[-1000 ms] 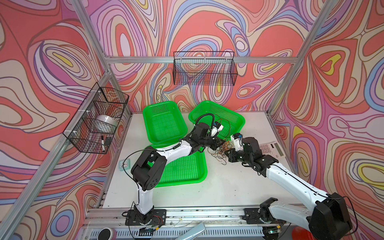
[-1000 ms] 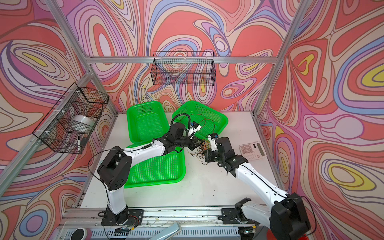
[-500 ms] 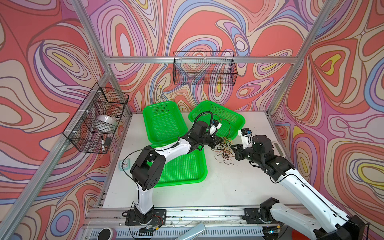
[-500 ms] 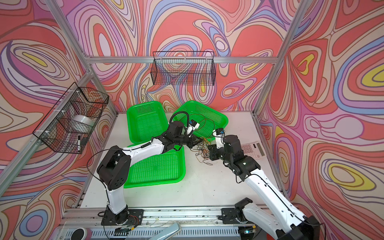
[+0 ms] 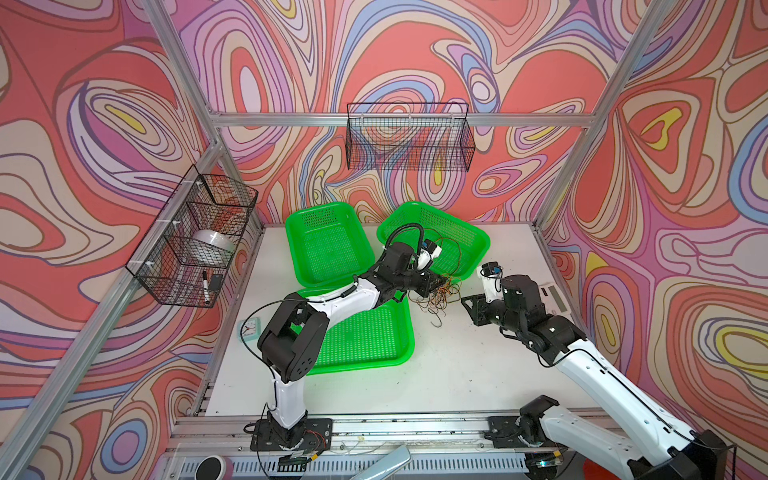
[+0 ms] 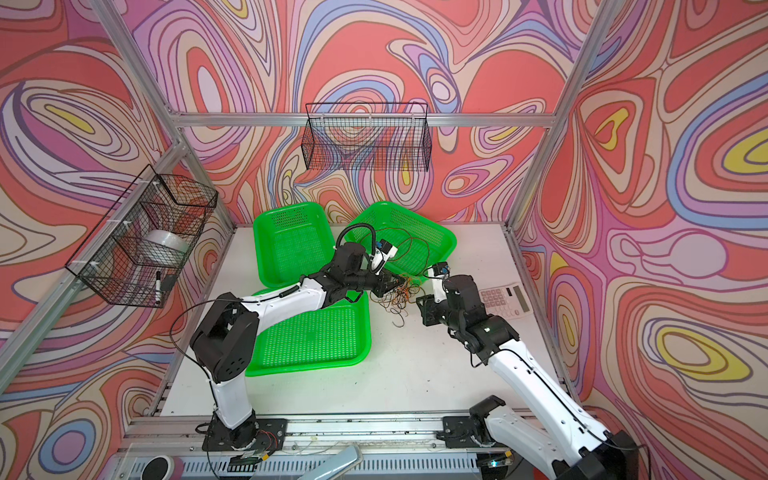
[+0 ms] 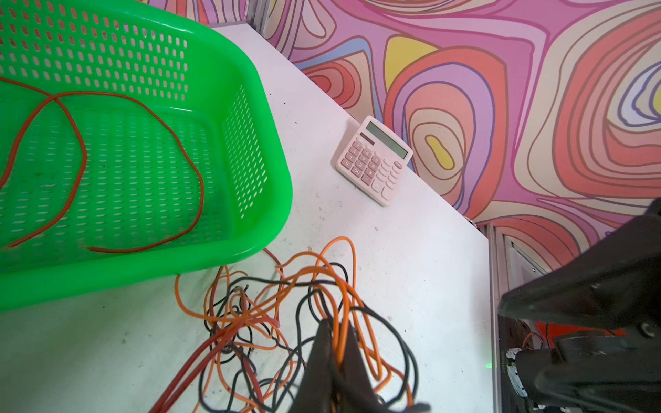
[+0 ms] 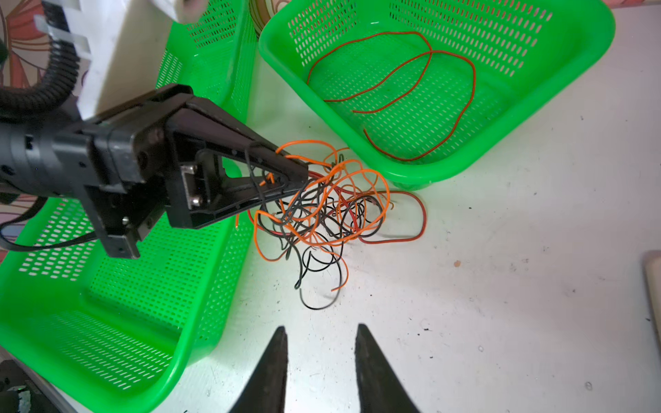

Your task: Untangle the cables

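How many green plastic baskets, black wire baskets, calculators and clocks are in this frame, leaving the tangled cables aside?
Green perforated plastic baskets: 3
Black wire wall baskets: 2
Pale pink calculator: 1
Small pale blue clock: 1
Total: 7

I see the cables (image 8: 322,214), thin orange, black and red wires, in a loose tangle hanging above the surface (image 8: 500,286), a few strands pinched at the tip of my left end effector (image 8: 303,175), the tangle hanging clear ahead of my right end effector (image 8: 321,343), one red-brown cable (image 8: 447,57) looped separately beyond the left.
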